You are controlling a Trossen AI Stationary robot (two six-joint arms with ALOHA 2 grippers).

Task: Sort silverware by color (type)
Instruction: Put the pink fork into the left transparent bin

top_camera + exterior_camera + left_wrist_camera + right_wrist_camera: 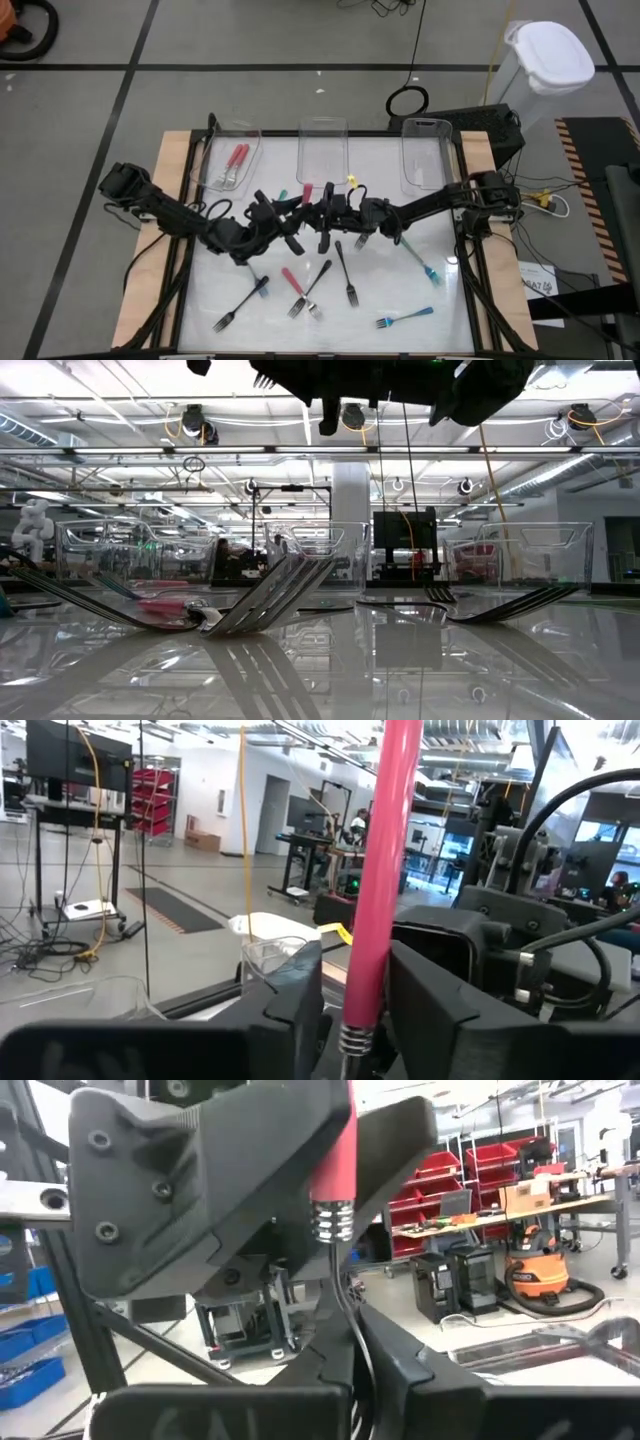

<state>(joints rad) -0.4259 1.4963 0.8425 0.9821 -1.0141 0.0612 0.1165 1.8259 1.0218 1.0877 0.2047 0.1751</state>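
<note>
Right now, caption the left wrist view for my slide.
Pink-handled fork stands upright between the left claw fingers, mid-handover, the right arm close behind.

From overhead I can't separate the two pincers mid-frame: left pincer [300,215] and right pincer [338,215] overlap into one dark cluster, fingertips unresolvable. The pink fork [378,880] runs off the top edge of the left wrist view and its tines are hidden below the fingers [300,995]. In the right wrist view only part of its handle, its ferrule and neck [333,1220] show, tines cut off at the bottom. Low view crops both arms at the top edge. Fork under the right arm [360,240] is partly covered.
</note>
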